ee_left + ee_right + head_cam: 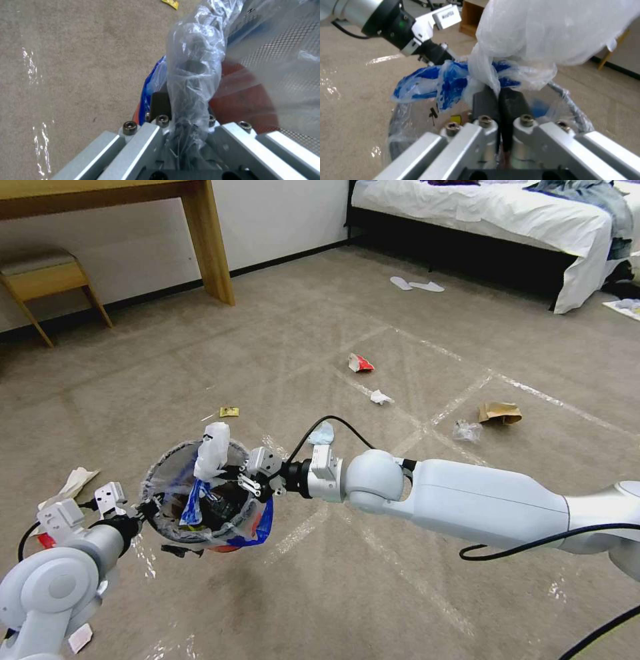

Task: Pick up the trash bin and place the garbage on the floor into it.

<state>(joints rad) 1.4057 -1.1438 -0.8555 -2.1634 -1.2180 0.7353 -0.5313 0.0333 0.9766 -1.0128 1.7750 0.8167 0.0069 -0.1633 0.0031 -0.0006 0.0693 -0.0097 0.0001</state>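
Observation:
The trash bin (168, 472), round with a clear liner and a red and blue lower body, hangs just above the floor (333, 580). My left gripper (148, 508) is shut on its near rim, and the plastic-wrapped rim (193, 62) runs between its fingers (160, 102). My right gripper (230, 481) is over the bin's mouth, shut on a white and blue plastic bag (553, 30) that hangs partly inside the bin. Garbage lies on the carpet: a red-white carton (360, 363), a white tissue (381, 397), a brown paper bag (499, 412), a blue mask (322, 433).
A clear wrapper (467, 430), a yellow wrapper (229, 411) and a crumpled tissue (73, 483) also lie on the carpet. White slippers (417, 285) rest near the bed (507, 213) at the back right. A wooden desk leg (210, 247) and stool (40, 273) stand at the back left.

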